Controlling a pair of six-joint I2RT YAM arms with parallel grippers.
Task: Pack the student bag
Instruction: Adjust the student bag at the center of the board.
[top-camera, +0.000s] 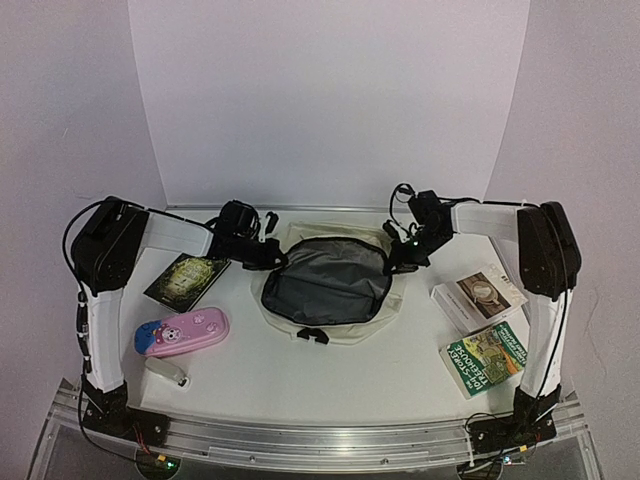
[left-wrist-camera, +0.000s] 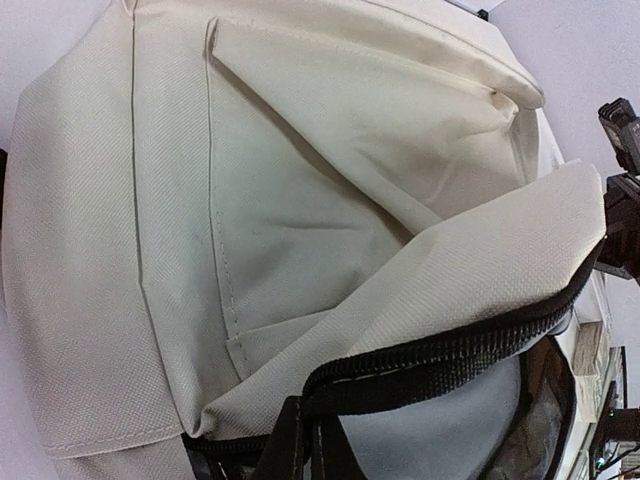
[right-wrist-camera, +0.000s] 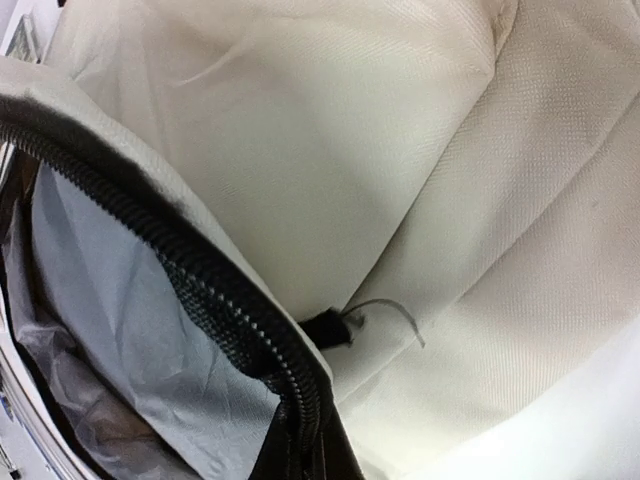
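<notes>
The student bag (top-camera: 328, 285) lies at the middle of the table, cream fabric with a black zipper, its mouth spread wide so the grey lining shows. My left gripper (top-camera: 268, 252) is shut on the bag's left zipper edge. My right gripper (top-camera: 402, 256) is shut on the right zipper edge. In the left wrist view the cream front pocket (left-wrist-camera: 300, 200) fills the frame, and my gripper (left-wrist-camera: 305, 445) pinches the black zipper tape (left-wrist-camera: 450, 350). In the right wrist view the bag (right-wrist-camera: 400, 150) and its zipper (right-wrist-camera: 200, 280) are close up, with the gripper (right-wrist-camera: 305, 445) clamped on the edge.
A dark green book (top-camera: 187, 281) lies left of the bag. A pink cartoon pencil case (top-camera: 182, 332) and a small pale object (top-camera: 165, 372) lie nearer the left front. A white box (top-camera: 478, 297) and a green book (top-camera: 485, 357) lie on the right.
</notes>
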